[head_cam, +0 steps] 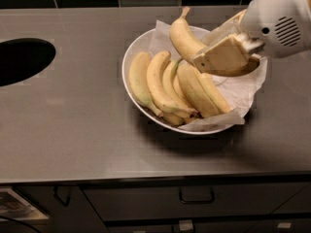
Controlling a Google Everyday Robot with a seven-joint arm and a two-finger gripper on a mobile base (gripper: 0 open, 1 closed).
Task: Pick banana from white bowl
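The white bowl (128,64) stands on the grey counter, lined with crumpled white paper (243,89). Several long yellow bananas (160,84) lie side by side in it. My gripper (224,57) is over the bowl's far right side, shut on the plump curved banana (182,38). That banana is raised above the others and tilted, with its stem pointing up and back. Its lower end sticks out past the tan fingers (218,57). The white arm housing reaches in from the upper right.
A dark oval opening (19,59) is set in the counter at the far left. A dark tiled wall runs along the back. The counter's front edge is below the bowl, with drawers and a handle (197,195) under it.
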